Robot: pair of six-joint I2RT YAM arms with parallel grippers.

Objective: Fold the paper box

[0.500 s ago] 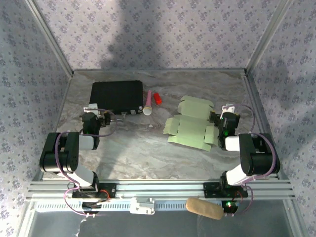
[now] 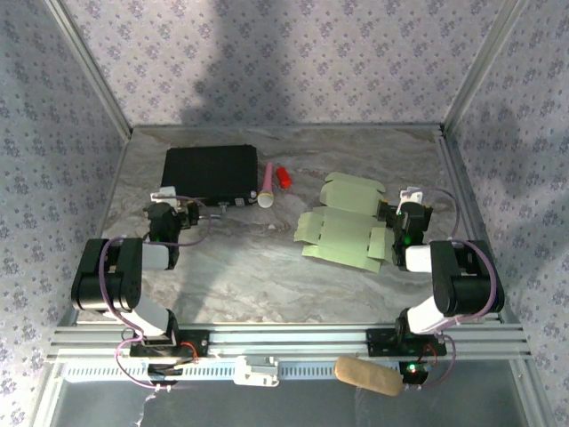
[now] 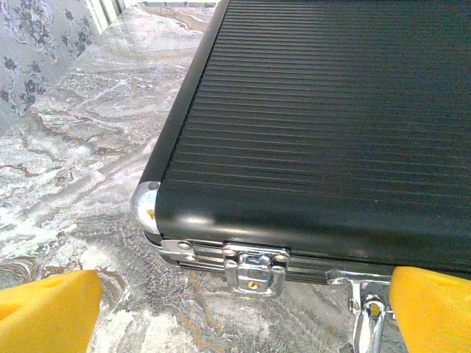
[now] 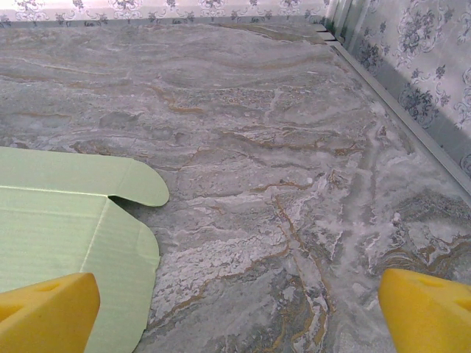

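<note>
Top external view: paper box [image 2: 342, 229] lies flat on counter [image 2: 267, 276]. Left pincer [image 2: 175, 201] gapes wide, empty, facing black case [image 2: 210, 173]; right pincer [image 2: 409, 197] likewise, beside box.

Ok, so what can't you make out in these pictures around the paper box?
Right wrist view: the left and bottom edges cut off most of the paper box.
Top view: the paper box creases are too small to trace.
Left wrist view: the black case is cut off by the top and right edges, and its shut lid hides what is inside.
Top view: the pink thing and red thing are too small to identify.
</note>
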